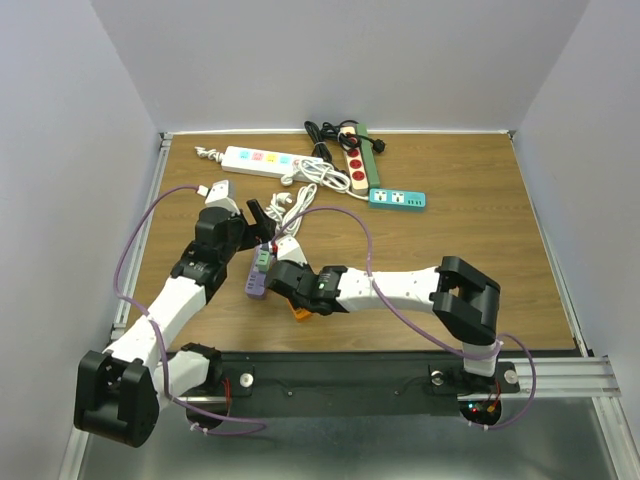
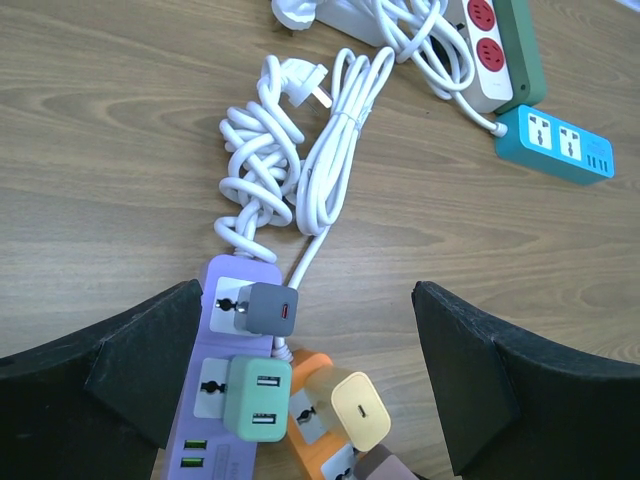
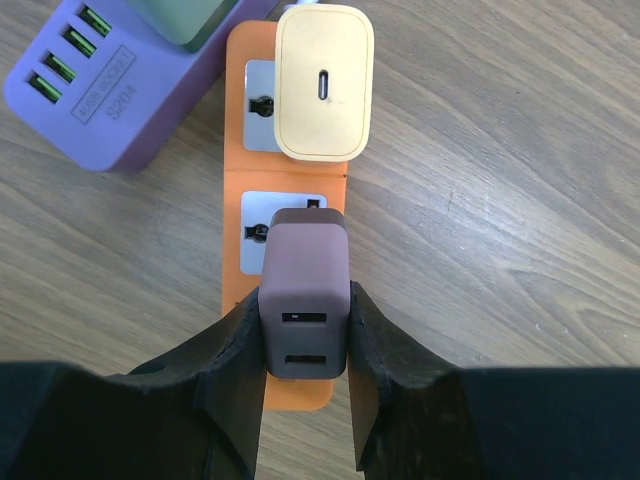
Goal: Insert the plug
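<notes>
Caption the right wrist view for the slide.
Right gripper clamps a maroon charger at the orange power strip's socket, next to a yellow charger already plugged in.

maroon charger [image 3: 305,300] and orange strip [image 3: 285,182] look smooth plastic; table [image 3: 500,200] matt wood-grain.

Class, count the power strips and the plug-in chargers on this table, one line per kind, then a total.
Power strips: 6 (white strip, red-socket strip, green strip, teal strip, purple strip, orange strip)
Chargers: 4 (grey charger, green charger, yellow charger, maroon charger)
Total: 10
</notes>
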Controlling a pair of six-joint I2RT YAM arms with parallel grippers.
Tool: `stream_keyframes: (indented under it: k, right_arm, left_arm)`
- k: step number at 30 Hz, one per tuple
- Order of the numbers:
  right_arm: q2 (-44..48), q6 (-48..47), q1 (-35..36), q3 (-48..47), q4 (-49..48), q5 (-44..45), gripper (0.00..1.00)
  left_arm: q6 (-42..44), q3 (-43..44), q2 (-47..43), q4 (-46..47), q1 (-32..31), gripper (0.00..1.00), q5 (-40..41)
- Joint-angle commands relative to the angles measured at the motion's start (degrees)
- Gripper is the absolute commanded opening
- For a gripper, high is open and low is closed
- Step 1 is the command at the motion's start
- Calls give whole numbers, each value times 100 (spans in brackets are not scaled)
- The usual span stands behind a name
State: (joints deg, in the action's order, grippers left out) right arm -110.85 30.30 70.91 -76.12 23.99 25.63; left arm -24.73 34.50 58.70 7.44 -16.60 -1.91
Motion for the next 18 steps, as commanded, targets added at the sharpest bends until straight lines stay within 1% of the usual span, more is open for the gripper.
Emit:
stream_keyframes:
  k: [1,3,6,15,18]
  right_arm:
    - [-1739,11,124,844,2418,-1500,0]
    - [-1703,46,89,800,2418,-1376,0]
    - [-1686,11,-147,730,2426,-1315,0]
    - [-1633,-674,-806,160,2409,-1420,1]
    - [-1703,-868,-904,-43,2426,-1464,0]
  left_arm:
    - [-5,4,-227,161,25,98,7]
    - [-5,-5,-253,161,25,98,15]
    - [3,13,-201,187,25,98,-19]
    - [56,-5,-122,284,25,98,-160]
    - [56,-5,-104,293,25,98,-169]
